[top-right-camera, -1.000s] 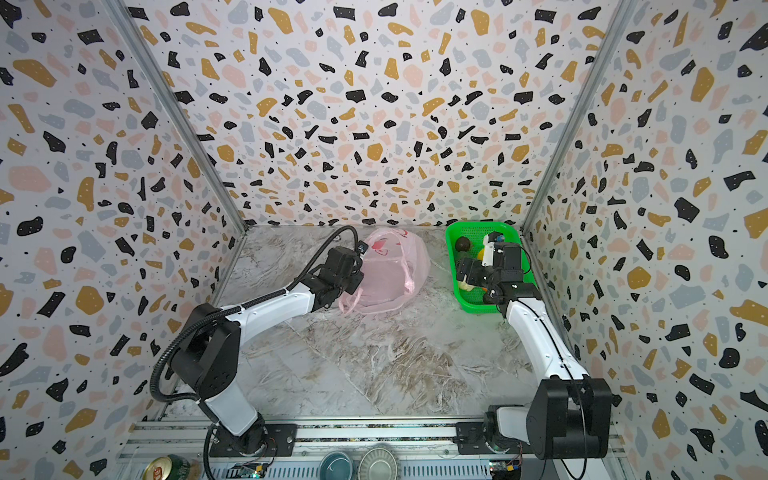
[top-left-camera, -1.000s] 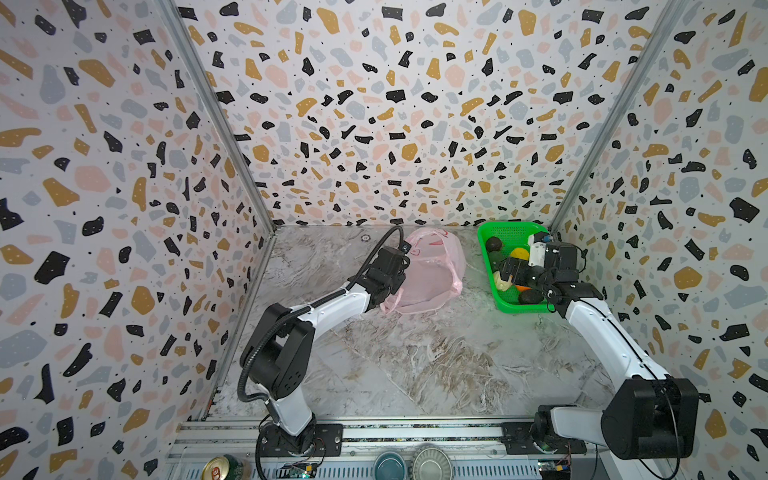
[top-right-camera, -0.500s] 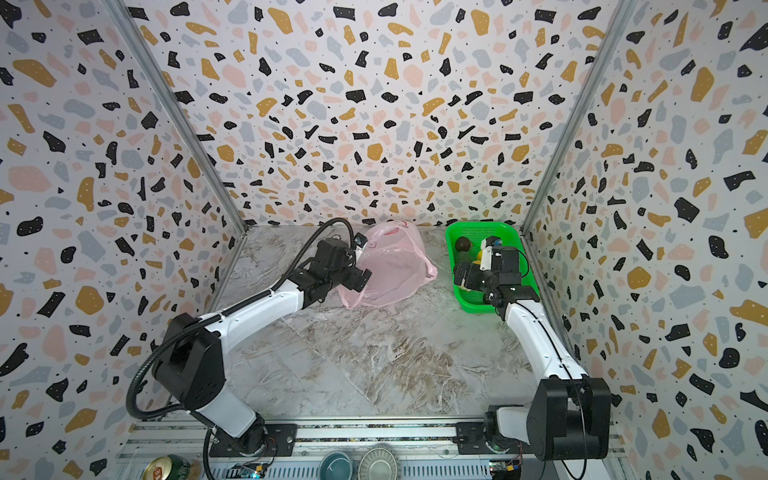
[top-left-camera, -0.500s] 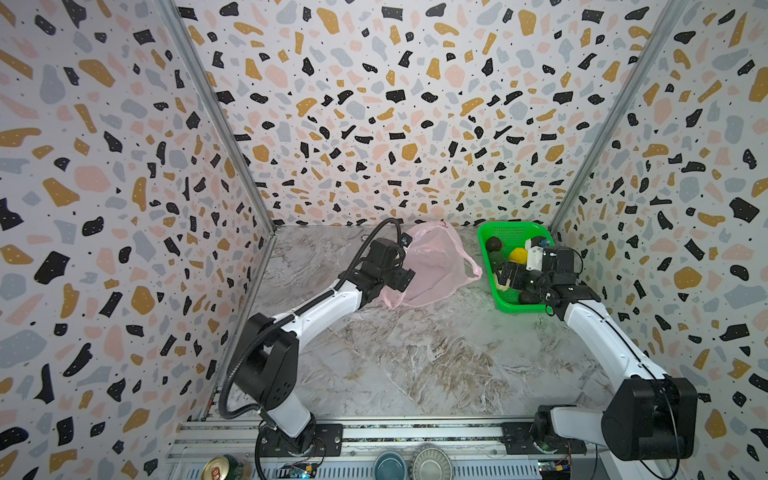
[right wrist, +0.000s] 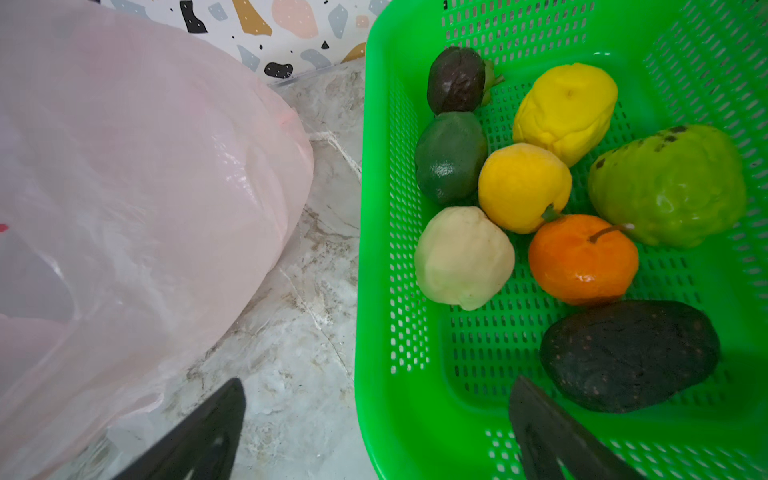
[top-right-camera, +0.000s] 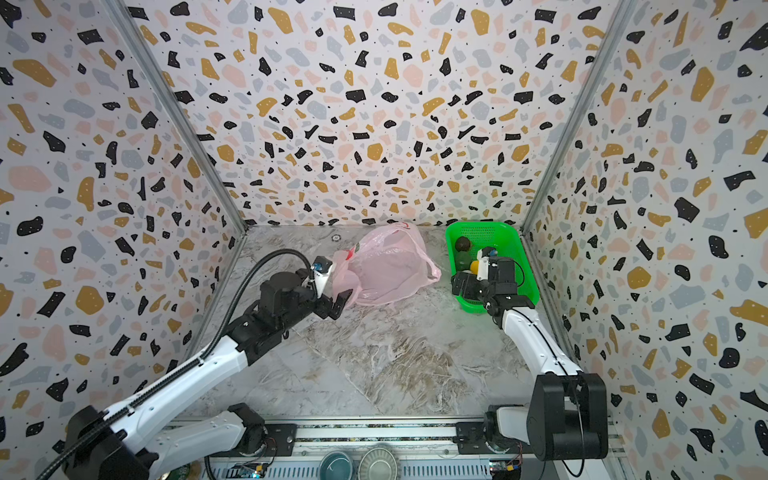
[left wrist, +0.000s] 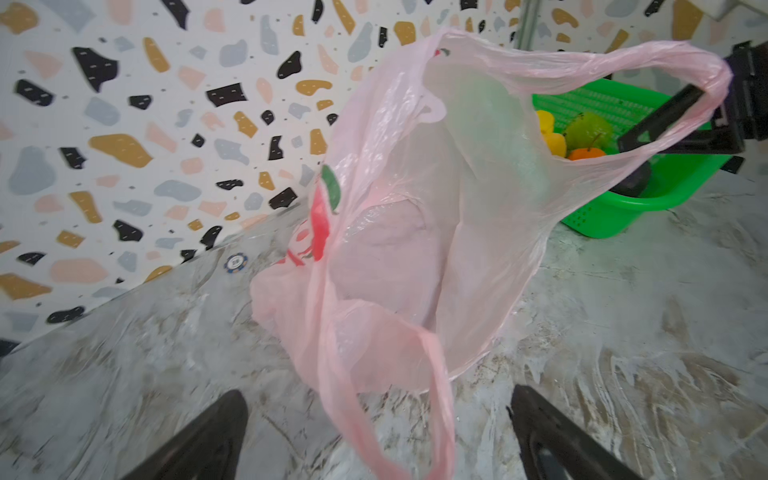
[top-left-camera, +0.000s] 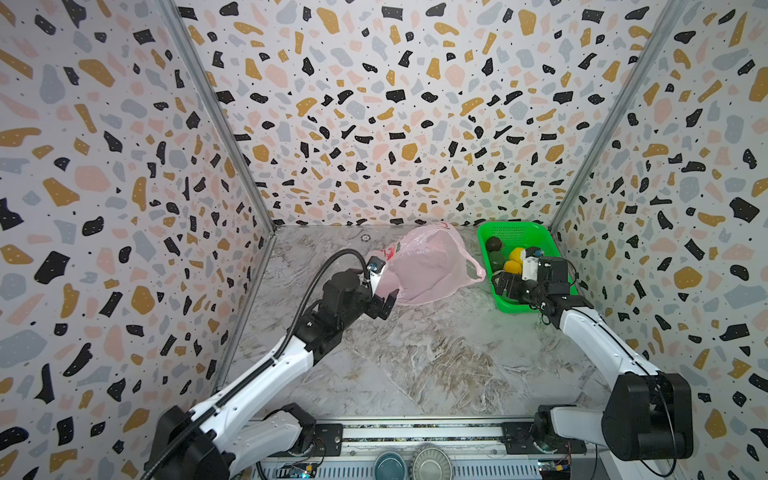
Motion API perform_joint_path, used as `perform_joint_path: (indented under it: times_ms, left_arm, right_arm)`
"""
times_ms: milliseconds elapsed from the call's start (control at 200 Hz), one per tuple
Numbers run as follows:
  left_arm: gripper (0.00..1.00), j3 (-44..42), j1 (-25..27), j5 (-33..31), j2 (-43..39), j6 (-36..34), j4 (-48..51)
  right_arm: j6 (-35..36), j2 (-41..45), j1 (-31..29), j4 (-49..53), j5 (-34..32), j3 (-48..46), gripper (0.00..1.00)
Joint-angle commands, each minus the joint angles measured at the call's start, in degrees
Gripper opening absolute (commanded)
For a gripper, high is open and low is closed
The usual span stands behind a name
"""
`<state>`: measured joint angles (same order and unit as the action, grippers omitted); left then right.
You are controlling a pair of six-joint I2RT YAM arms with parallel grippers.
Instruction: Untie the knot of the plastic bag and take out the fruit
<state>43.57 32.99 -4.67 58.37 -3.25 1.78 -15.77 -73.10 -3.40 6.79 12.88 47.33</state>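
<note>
The plastic bag point(top-left-camera: 424, 266) point(top-right-camera: 386, 270) lies puffed up and untied at the back of the table. No knot shows; its handles are loose loops. My left gripper point(top-left-camera: 384, 282) point(left wrist: 376, 415) is open at the bag's left edge, and one handle loop point(left wrist: 436, 395) dangles between its jaws, ungripped. The other handle loop point(left wrist: 681, 62) stretches toward my right gripper point(top-left-camera: 505, 286) point(right wrist: 374, 428); I cannot tell if they touch. That gripper is open, straddling the green basket's left rim point(right wrist: 374, 291). Several fruit lie in the basket, among them orange point(right wrist: 582, 257), cream-white point(right wrist: 463, 257) and blackish-brown point(right wrist: 629, 353).
The green basket point(top-left-camera: 536, 237) sits in the back right corner against the walls. A small blue and white disc point(top-left-camera: 365, 237) lies on the table near the back wall. Two bowls point(top-left-camera: 411, 465) sit on the front rail.
My left gripper lifted the bag's edge, then opened and let it go while pulling back toward the front left. The bag spread rightward toward the basket. My right gripper shifted to the basket's left rim.
</note>
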Motion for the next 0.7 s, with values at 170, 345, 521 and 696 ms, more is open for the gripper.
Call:
perform_joint_path:
  times_ms: [170,345,521,696]
  left_arm:
    - [0.99,-11.96,-5.2,-18.69,-10.12,6.06,-9.07]
    - [1.0,-18.66,-9.57,-20.49,-10.56,3.38,-18.21]
    - [1.0,-24.84,-13.71,-23.76,-8.33,1.63,-30.2]
    - [0.99,-30.78,-16.15,-27.19,-5.23,-1.81,-41.8]
  right_arm:
    - [5.17,2.99,-0.28,-11.45,-4.97,-6.24,0.99]
    - [8.21,1.32,-0.24,-21.65,-9.36,-12.01,0.99]
    - [11.72,-0.54,-0.2,-36.74,-12.62,-19.44,0.99]
    - [15.52,-3.45,-0.2,-50.45,-12.63,-24.33,0.99]
